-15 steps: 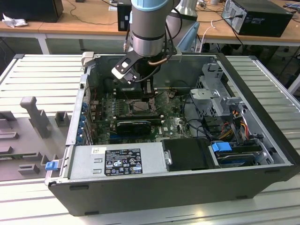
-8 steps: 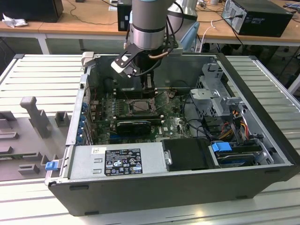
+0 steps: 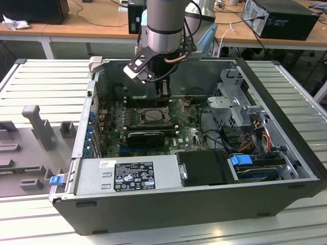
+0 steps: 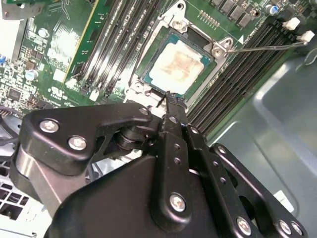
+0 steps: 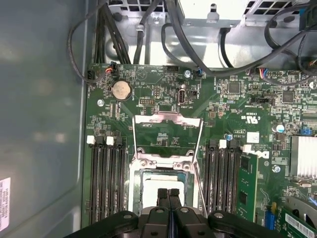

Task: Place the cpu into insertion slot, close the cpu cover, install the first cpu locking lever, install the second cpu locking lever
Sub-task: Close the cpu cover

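Observation:
The cpu (image 5: 148, 187) lies flat in the insertion slot (image 5: 132, 183), its pale metal top (image 4: 181, 67) showing in both wrist views. The cpu cover (image 5: 168, 119), a silvery frame with a square window, stands swung open at a slant above the board beyond the slot. Thin wire levers (image 5: 133, 141) run along both sides of the cover, and one rod (image 4: 262, 47) sticks out sideways. My gripper (image 5: 168, 192) hangs just above the cpu, fingers pressed together with nothing between them. In the exterior view the gripper (image 3: 163, 97) sits over the slot (image 3: 153, 116) inside the open computer case.
Black memory slots (image 5: 105, 178) flank the slot on both sides. A black card (image 3: 145, 137), a power supply (image 3: 127, 176), a drive cage (image 3: 235, 102) and loose cables (image 5: 198, 44) crowd the case. The case walls (image 3: 87, 117) close in all around.

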Robot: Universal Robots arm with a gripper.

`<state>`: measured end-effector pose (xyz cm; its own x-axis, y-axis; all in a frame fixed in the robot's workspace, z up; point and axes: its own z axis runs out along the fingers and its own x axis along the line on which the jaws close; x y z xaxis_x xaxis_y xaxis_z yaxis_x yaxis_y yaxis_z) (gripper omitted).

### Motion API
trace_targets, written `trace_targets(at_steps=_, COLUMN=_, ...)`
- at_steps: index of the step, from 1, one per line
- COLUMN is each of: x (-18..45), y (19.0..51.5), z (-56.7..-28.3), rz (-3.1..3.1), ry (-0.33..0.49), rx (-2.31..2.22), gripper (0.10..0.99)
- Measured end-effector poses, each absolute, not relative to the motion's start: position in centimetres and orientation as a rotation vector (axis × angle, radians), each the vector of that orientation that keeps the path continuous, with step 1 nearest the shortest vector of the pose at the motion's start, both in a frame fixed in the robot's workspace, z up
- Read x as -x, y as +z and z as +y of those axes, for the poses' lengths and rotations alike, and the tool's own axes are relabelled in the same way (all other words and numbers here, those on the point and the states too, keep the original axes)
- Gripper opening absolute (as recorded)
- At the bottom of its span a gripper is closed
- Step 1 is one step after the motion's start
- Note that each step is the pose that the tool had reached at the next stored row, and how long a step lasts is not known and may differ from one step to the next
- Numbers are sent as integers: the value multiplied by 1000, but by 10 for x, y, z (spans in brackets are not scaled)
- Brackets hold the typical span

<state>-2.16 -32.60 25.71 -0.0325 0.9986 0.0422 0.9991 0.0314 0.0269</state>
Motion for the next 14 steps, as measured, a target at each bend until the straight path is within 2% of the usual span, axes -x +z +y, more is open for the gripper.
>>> trace_targets(at_steps=14, x=16, y=258, z=-326, rz=-2248, ry=-76, rx=2177, gripper=106)
